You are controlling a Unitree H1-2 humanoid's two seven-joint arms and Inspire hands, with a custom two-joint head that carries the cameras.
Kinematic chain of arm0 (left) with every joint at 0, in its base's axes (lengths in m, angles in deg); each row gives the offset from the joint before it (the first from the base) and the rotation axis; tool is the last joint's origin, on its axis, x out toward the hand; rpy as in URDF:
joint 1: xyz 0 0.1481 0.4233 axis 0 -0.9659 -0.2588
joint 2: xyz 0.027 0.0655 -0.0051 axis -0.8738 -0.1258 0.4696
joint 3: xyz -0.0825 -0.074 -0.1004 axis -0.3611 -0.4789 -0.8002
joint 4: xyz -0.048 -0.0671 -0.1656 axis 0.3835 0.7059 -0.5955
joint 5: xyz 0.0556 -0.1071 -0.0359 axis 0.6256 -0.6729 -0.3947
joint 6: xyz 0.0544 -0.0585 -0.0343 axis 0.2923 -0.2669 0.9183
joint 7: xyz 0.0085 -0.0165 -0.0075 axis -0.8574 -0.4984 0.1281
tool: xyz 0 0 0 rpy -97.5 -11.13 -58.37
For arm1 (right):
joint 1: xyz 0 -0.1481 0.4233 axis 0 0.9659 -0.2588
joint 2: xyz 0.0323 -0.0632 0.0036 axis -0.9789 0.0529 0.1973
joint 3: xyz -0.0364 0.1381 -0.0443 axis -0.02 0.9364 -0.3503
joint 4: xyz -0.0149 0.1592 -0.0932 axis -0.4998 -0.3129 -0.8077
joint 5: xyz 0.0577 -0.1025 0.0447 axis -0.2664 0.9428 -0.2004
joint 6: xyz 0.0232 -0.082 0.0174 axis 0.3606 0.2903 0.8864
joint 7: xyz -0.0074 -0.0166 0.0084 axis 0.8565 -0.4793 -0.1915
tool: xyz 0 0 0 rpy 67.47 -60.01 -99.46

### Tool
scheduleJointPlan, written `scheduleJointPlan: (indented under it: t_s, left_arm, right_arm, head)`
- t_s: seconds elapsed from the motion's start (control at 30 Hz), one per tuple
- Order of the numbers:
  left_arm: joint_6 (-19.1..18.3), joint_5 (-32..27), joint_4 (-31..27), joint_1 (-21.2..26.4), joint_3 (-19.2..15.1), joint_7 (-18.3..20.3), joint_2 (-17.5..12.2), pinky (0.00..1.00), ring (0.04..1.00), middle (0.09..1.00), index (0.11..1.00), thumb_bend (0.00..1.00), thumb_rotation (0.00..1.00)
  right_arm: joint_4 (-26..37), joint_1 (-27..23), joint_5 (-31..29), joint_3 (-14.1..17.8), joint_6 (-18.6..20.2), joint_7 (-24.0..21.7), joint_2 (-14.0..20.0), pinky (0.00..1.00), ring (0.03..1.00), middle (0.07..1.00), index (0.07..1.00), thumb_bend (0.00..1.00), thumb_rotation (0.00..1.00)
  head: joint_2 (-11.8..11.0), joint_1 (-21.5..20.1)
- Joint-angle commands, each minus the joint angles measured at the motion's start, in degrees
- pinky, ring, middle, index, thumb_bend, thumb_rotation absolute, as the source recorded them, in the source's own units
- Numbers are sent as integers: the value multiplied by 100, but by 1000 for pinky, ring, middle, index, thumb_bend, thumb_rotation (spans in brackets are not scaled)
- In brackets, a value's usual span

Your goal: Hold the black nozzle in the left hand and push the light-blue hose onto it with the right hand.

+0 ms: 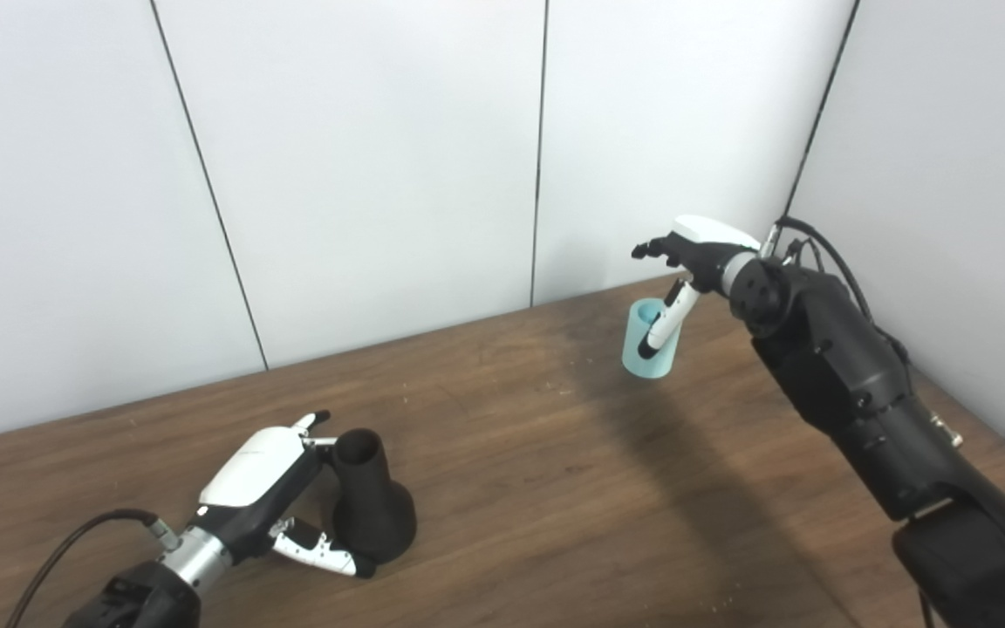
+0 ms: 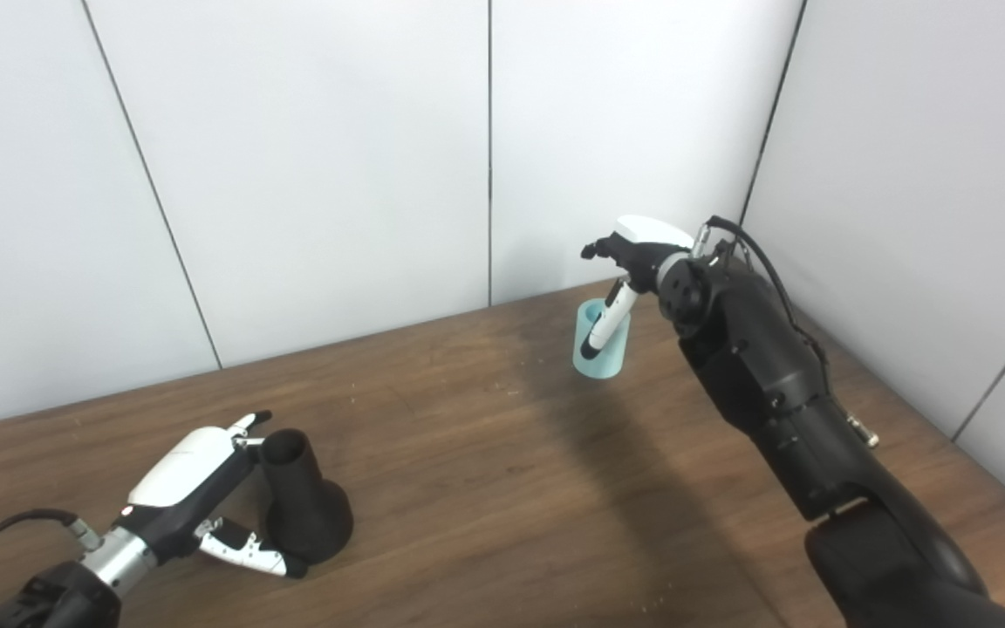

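Nozzle [image 1: 369, 508] stands mouth-up on worktop [image 1: 555, 488] at 7 o'clock, left hand [image 1: 271, 497] grasping it steady for mating, while right hand [image 1: 686, 262] reaches for hose [image 1: 647, 342] at 2 o'clock, well apart.

matte black nozzle [image 1: 369, 510] on a dark brown wood-grain table [image 1: 537, 488]. light-blue hose [image 1: 647, 340] farther back on that table, plain. white-and-black left hand [image 1: 271, 497] and right hand [image 1: 694, 257], plain white wall panels [image 1: 363, 174] with thin dark seams behind the table.

Robot test booth or lab corner, bare white wall panels [image 1: 363, 174] with dark seams behind both hands, plain wooden table [image 1: 555, 488] beneath them, no household furnishings
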Motion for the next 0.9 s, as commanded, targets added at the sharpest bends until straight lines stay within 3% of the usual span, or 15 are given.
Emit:
scheduleJointPlan:
  t_s: [0.0,0.37,0.87]
  left_arm:
    - [-387,548,335,-374,184,505,-455,1000,612,454,495,526,0]
    - [-394,495,216,-491,148,514,-489,1000,612,449,496,526,0]
    - [-297,475,220,-525,129,522,-492,1000,615,470,487,527,0]
  right_arm:
    - [-44,-338,-57,-32,-191,266,153,722,869,891,866,929,117]
    - [-638,-415,-312,-294,-392,666,125,725,843,845,800,914,98]
    - [-737,-444,-423,-554,-284,747,148,653,780,833,799,898,95]
  head:
    - [1,-4]
    - [23,75]
    - [82,56]
